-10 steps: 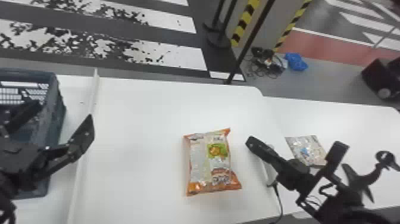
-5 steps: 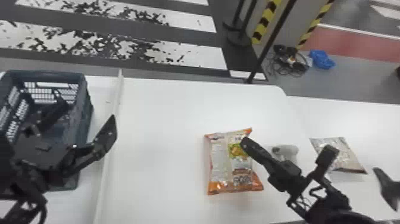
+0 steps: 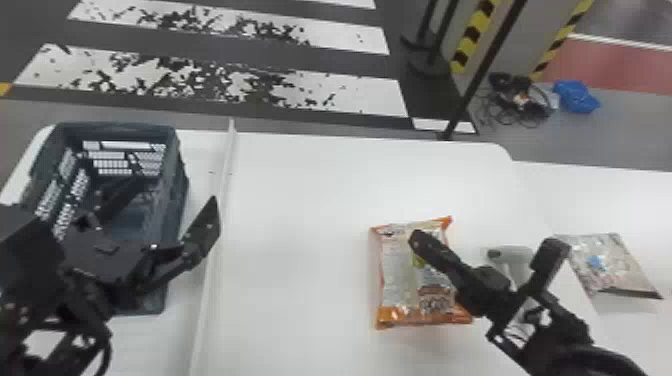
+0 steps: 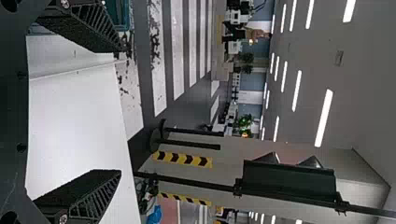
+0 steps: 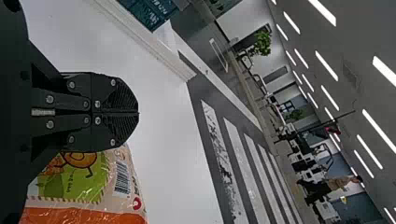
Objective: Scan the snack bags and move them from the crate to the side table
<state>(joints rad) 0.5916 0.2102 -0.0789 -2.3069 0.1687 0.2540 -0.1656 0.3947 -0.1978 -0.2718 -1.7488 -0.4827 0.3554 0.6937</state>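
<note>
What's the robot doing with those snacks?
Its job is scanning snack bags and moving them from the crate to the side table. Its left gripper is open by the crate. Its right gripper is shut and empty, above the orange-edged bag on the white table. Another bag lies on the side table.

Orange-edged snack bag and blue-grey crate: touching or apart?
Apart. The head view shows it: a wide stretch of white table and a raised white strip lie between the orange-edged snack bag and the blue-grey crate.
</note>
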